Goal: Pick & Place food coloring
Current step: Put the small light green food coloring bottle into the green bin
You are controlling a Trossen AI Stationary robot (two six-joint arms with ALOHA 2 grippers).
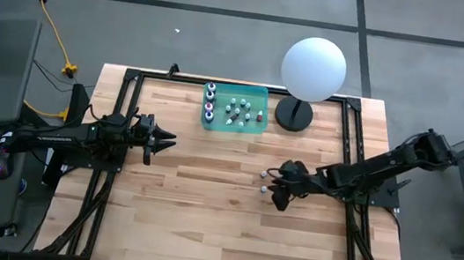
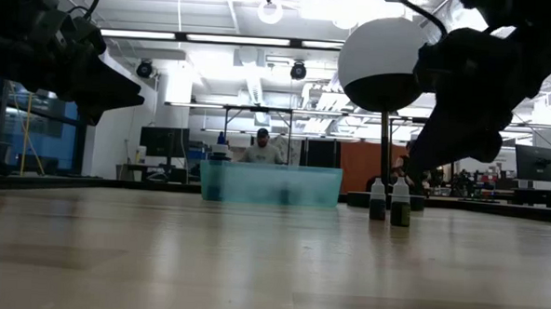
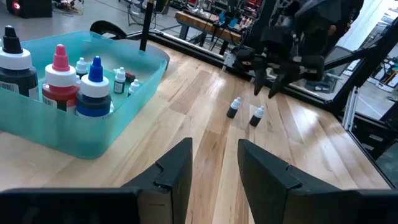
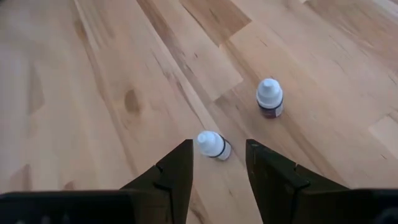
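Food coloring bottle point(image 4: 214, 145) between right gripper point(image 4: 217, 163), jaws parted

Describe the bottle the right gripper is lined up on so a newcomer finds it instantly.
Start at the teal bin at the table's far edge, then come toward the right gripper, open above bare wood. Two tiny white-capped bottles stand there; the target sits between the fingertips, while its neighbour stands off to one side.

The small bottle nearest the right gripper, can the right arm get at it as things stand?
Probably yes. The right gripper is open just above the small bottle, which stands on bare table, apart from the second bottle.
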